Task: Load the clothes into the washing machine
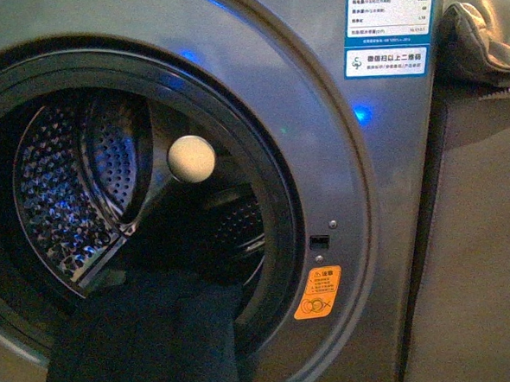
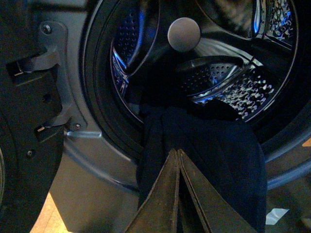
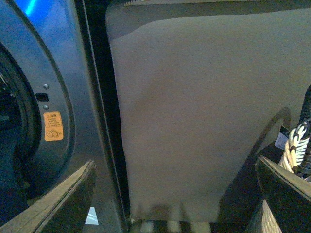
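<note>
The dark clothes (image 1: 143, 345) hung over the washing machine (image 1: 344, 237) port's lower left rim; left gripper (image 2: 177, 194) pinched shut, empty, right gripper (image 3: 175, 194) spread wide, empty.

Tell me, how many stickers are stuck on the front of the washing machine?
2. An orange warning sticker sits low, right of the round opening of the washing machine. A blue-white label is at the top right. More may be hidden out of view.
</note>
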`<state>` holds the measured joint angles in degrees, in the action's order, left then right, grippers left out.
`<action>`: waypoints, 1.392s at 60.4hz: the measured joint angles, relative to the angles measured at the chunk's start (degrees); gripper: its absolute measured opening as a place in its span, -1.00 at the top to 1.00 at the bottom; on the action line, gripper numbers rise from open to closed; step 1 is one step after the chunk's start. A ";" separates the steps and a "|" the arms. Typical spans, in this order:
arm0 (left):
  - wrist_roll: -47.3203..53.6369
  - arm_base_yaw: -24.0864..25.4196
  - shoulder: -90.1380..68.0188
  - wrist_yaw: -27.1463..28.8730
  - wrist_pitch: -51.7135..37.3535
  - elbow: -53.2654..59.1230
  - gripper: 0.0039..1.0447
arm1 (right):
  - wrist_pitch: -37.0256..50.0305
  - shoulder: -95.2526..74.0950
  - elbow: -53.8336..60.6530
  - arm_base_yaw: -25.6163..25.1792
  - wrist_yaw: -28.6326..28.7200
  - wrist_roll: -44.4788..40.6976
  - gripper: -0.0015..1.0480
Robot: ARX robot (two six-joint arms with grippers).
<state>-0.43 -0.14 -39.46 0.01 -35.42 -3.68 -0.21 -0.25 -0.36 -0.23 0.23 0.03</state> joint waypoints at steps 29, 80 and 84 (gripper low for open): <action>0.02 0.00 16.98 0.00 12.83 2.67 0.94 | 0.00 0.00 0.00 0.00 0.00 0.00 -0.86; 0.02 0.00 39.10 0.00 35.30 2.67 0.94 | 0.00 0.00 0.00 0.00 -0.02 0.00 -0.86; 0.04 0.00 39.15 0.00 35.30 2.67 0.94 | 0.00 0.00 0.00 0.00 -0.02 0.00 -0.86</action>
<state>-0.38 -0.14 -0.32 0.01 -0.12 -1.02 -0.21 -0.25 -0.36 -0.23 0.21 0.03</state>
